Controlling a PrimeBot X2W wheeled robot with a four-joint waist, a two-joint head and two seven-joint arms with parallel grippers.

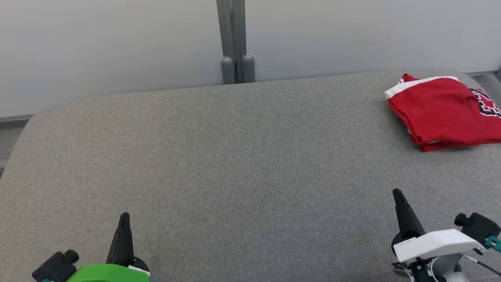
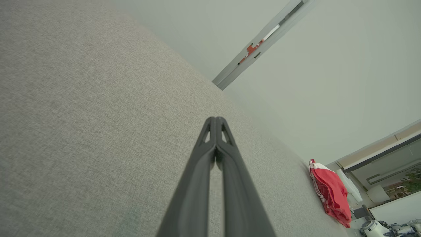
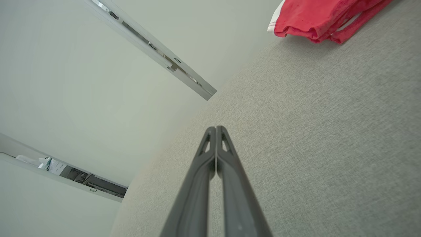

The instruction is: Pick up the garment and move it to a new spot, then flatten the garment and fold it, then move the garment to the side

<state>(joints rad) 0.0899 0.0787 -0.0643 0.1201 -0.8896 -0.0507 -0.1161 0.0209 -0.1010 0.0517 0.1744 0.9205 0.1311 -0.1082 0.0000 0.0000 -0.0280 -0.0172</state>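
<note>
The garment [image 1: 444,111] is a red jersey with white trim and dark lettering, lying folded at the far right of the grey fabric surface [image 1: 235,156]. It also appears as a red bundle in the left wrist view [image 2: 330,192] and at the top of the right wrist view [image 3: 324,16]. My left gripper [image 1: 124,216] rests at the lower left, shut and holding nothing, its fingertips [image 2: 215,119] pressed together. Near the lower right my right gripper [image 1: 397,192] is likewise shut and bare, tips [image 3: 215,128] touching, well short of the garment.
A pale wall runs behind the surface, split by a grey vertical post [image 1: 236,41]. The surface's rounded far edge curves down at the left [image 1: 27,125]. A broad stretch of grey fabric lies between the two grippers.
</note>
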